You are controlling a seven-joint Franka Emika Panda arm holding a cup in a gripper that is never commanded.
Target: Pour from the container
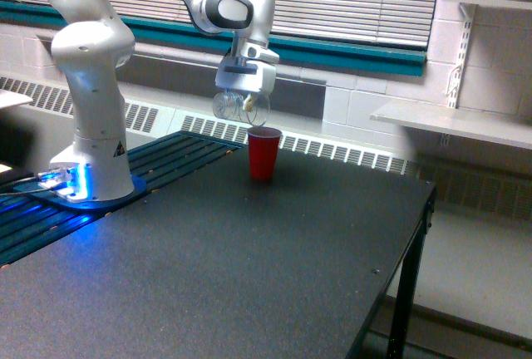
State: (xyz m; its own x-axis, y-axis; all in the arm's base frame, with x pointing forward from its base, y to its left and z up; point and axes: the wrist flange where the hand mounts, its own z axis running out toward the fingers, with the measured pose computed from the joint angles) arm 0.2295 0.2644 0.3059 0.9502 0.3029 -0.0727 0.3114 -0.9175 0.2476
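On your dark worktop [249, 268] you have one white arm [91, 85], mounted at the exterior view's left edge, and one red cup [263, 153] standing upright near the far side. That makes two cups counting the container [239, 108], the single clear one. Your arm reaches across with its wrist roughly level, and its pincer [243, 103] pinches the container, which lies tipped on its side in the air, just above and to the exterior view's left of the red cup's rim.
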